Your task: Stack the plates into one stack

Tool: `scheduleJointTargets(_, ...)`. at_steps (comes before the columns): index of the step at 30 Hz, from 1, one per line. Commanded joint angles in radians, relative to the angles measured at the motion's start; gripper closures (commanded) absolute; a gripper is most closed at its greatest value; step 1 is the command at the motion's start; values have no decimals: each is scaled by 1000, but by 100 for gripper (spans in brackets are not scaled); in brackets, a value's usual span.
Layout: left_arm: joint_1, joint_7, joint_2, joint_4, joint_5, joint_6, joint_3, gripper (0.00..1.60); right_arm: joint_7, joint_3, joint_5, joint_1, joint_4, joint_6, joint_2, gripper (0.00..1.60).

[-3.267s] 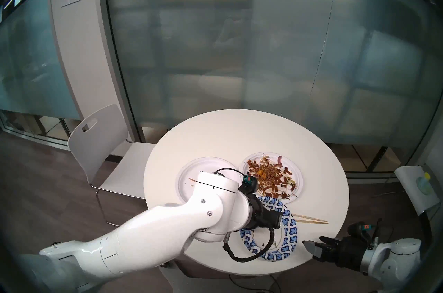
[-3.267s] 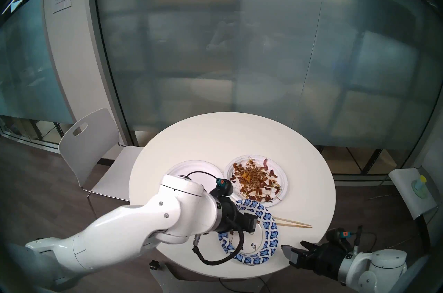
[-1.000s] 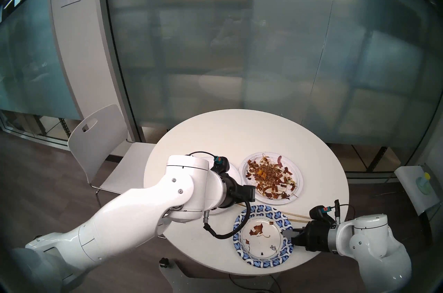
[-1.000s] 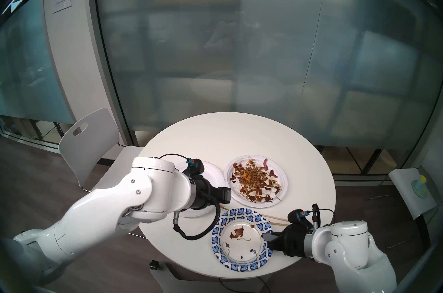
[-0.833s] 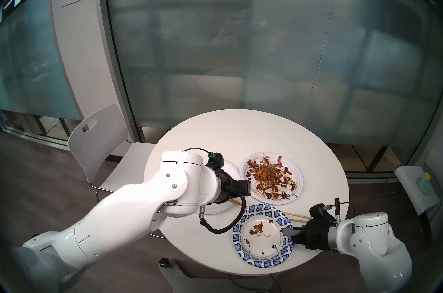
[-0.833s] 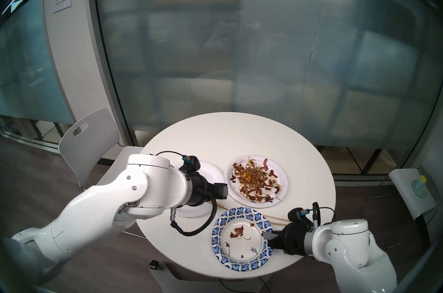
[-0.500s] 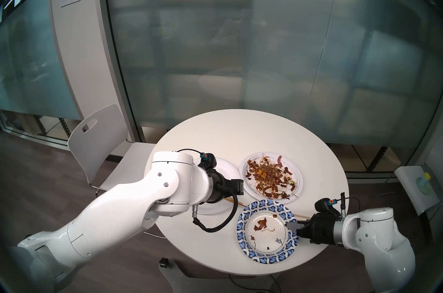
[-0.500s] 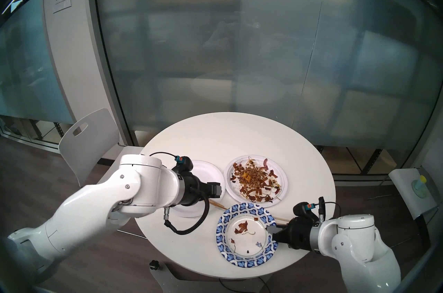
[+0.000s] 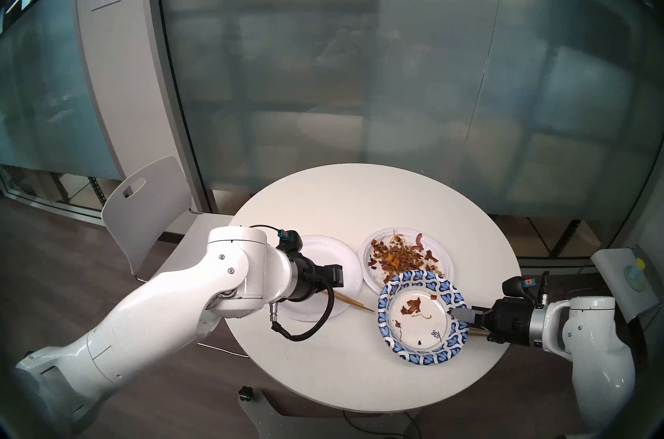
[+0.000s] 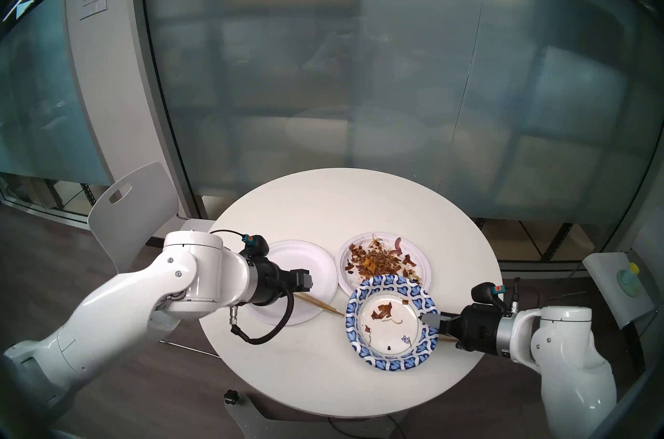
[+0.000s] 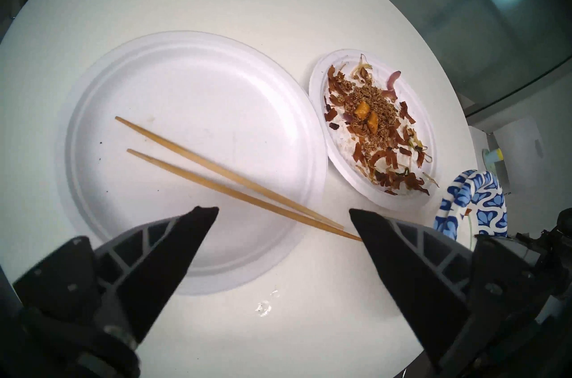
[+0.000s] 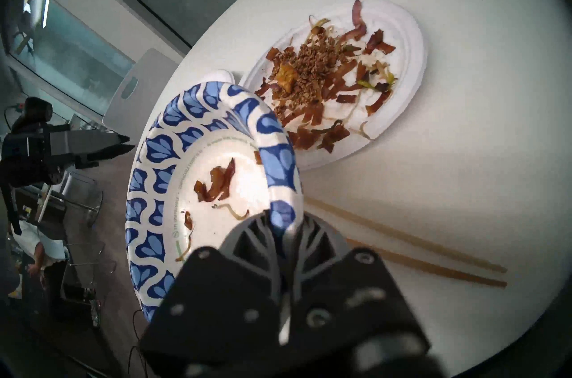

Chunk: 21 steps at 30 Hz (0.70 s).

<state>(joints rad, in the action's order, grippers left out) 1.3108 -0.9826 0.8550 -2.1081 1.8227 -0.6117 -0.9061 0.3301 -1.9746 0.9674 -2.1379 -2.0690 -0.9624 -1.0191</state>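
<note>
The right gripper (image 9: 455,313) is clamped on the near rim of the blue-patterned plate (image 9: 422,316) and holds it lifted and tilted, probably so that it can pass over the pair of chopsticks (image 12: 411,253) that lie on the table (image 9: 359,197) below it. Ahead of this gripper, the far edge of the held plate already overlaps the white plate with food scraps (image 9: 406,256), which I judge is the base for the stack. The left gripper (image 11: 283,221) is empty, with its jaws wide apart. Directly below and ahead of it lies the clean white plate (image 11: 192,108), with a second pair of chopsticks (image 11: 223,179) resting across its rim; these likely must go away before this plate can be stacked.
</note>
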Motion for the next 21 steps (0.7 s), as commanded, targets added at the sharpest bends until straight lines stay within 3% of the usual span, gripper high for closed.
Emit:
scheduleJointTargets(1, 2, 18, -21, 7, 13, 24, -47, 0, 0, -20, 60, 111, 40, 3, 87, 160)
scheduleJointTargets(11, 1, 41, -67, 42, 56, 49, -132, 0, -2, 1, 123, 214, 120, 3, 195, 160)
scheduleJointTargets(17, 32, 56, -89, 37, 92, 72, -171, 0, -14, 71, 164, 288, 196, 3, 252, 160)
scheduleJointTargets(21, 42, 55, -88, 30, 87, 77, -163, 0, -31, 128, 182, 322, 239, 9, 278, 160)
